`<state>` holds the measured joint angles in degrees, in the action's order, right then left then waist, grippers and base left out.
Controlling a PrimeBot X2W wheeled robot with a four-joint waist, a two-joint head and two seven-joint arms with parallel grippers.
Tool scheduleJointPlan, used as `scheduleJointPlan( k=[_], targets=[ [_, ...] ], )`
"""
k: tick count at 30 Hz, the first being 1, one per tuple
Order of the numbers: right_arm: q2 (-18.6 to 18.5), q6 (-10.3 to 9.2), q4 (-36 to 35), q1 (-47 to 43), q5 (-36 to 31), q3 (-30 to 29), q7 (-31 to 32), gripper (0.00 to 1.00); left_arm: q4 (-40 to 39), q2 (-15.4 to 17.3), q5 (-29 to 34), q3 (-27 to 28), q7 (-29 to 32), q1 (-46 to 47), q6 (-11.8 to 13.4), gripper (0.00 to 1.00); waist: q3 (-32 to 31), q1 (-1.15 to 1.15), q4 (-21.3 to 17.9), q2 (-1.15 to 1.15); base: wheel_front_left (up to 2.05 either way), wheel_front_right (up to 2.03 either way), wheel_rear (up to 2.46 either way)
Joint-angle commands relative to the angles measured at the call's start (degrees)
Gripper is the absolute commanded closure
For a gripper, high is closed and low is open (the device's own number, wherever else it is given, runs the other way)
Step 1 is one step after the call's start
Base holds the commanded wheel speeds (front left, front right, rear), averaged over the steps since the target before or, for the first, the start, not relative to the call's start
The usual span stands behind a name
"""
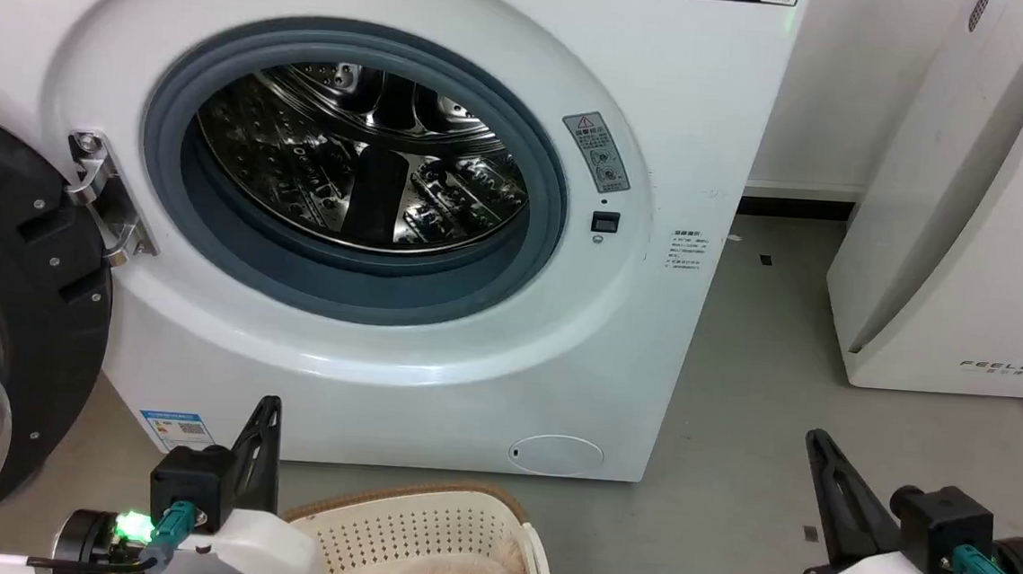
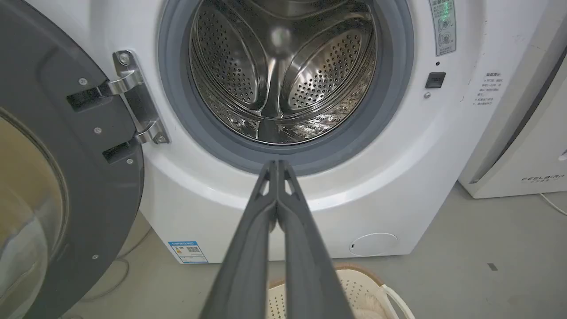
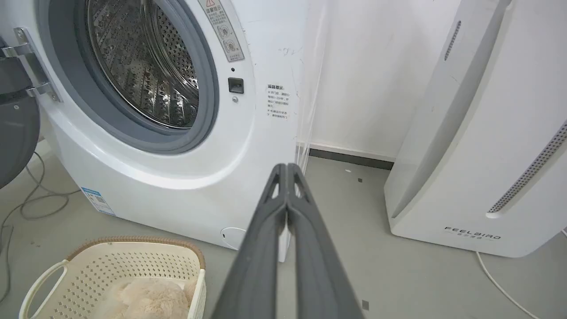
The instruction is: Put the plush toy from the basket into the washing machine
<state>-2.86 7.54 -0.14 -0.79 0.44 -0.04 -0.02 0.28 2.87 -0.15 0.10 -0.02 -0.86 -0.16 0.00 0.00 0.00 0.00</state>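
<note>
The left gripper [image 2: 277,167] and right gripper [image 3: 287,167] were both pinched closed, empty, facing the washing machine [image 1: 469,383]. The plush toy [image 3: 150,297] lay in the basket [image 3: 133,242], near and below; I reckoned one should spread wide, then sink deep into it.

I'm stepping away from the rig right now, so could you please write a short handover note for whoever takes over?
Left gripper: shut, empty, aimed at the washing machine's porthole.
Right gripper: shut, empty, aimed past the machine's right corner.
Plush toy: lying in the basket, on the floor in front of the machine.
Door: swung open to the left; the drum looks empty.
Done: the way in is open; nothing grasped yet.
To do: grasp the toy, lift it out, place it in the drum.
</note>
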Motion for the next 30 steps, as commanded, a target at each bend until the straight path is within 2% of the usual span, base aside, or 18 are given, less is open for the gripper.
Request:
scheduleJointPlan(
  k=[1,2,3,30],
  targets=[
    [0.0,-0.05,0.1,0.8,-0.4,0.0,0.0,1.0,-0.3,0.0,0.1,-0.1,0.0,0.9,0.2,1.0,0.0,0.0,0.0,0.0,0.0,0.0,0.0],
    [0.0,-0.05,0.1,0.8,-0.4,0.0,0.0,1.0,-0.3,0.0,0.1,-0.1,0.0,0.9,0.2,1.0,0.0,0.0,0.0,0.0,0.0,0.0,0.0],
    [0.0,0.0,0.0,0.0,0.0,0.0,0.0,0.0,0.0,0.0,0.0,0.0,0.0,0.0,0.0,0.0,0.0,0.0,0.0,0.0,0.0,0.0,0.0],
    [0.0,-0.01,0.1,0.1,2.2,0.1,-2.7,0.0,2.9,0.0,-1.0,-1.5,-2.7,0.4,-0.2,0.0,2.2,0.0,-0.5,0.0,0.0,0.0,0.0]
  ],
)
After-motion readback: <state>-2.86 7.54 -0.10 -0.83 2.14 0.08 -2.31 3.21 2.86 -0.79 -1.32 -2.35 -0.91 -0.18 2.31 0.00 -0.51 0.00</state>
